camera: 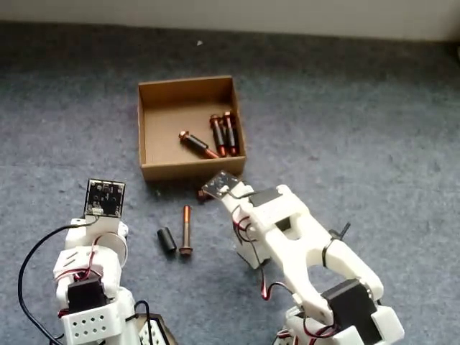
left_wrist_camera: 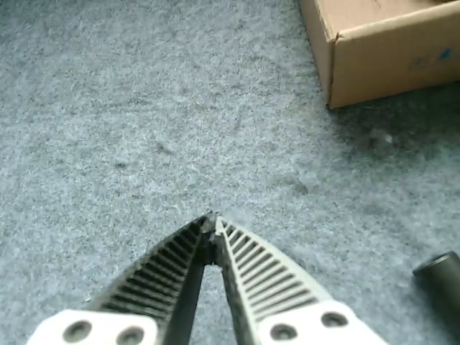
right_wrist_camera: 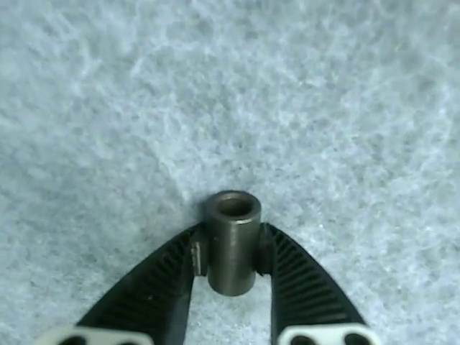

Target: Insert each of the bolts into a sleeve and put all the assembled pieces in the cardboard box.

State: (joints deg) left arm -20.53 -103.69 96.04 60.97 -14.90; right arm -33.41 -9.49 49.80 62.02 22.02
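On carpet (camera: 345, 144) before the cardboard box (camera: 190, 171): gripping a sleeve (right_wrist_camera: 232, 248) in right gripper (right_wrist_camera: 231, 236), left gripper (left_wrist_camera: 210, 224) pinched together, empty. Next, likely: aligning a bolt (camera: 186, 228) with its bore.

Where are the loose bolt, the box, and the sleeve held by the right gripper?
bolt (camera: 187, 228): high view, middle of shaft.
box (camera: 188, 170): high view, near wall.
sleeve (right_wrist_camera: 232, 248): right wrist view, its side.

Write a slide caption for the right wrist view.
Right gripper grips a dark hollow sleeve, grey carpet behind.

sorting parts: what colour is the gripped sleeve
Dark grey; the sleeve shows best in the right wrist view.
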